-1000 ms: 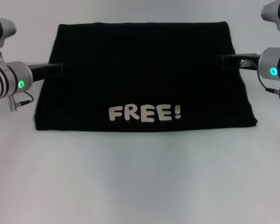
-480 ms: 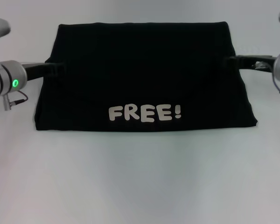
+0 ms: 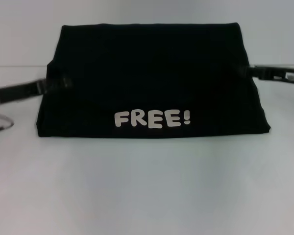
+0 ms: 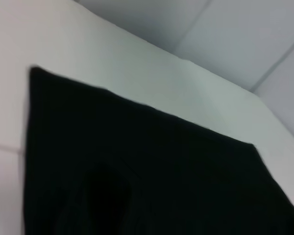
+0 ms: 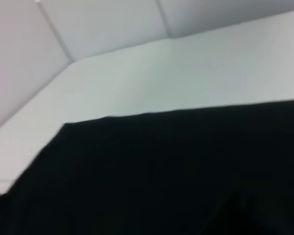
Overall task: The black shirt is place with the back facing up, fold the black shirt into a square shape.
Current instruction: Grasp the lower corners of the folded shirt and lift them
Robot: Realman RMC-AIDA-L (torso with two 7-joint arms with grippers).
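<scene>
At the left edge of the head view, the left gripper is reaching in from the side, and its dark tip is above the left edge of the black shirt. Its fingers are spread, not pinching the cloth. The black shirt is lying folded in the middle of the frame on the white surface, with the white word "FREE!" sitting near its bottom edge. On the right side, the right gripper is reaching in to the shirt's right edge, and its fingers cannot be made out. Both wrist views are showing only the black cloth lying on the white surface.
</scene>
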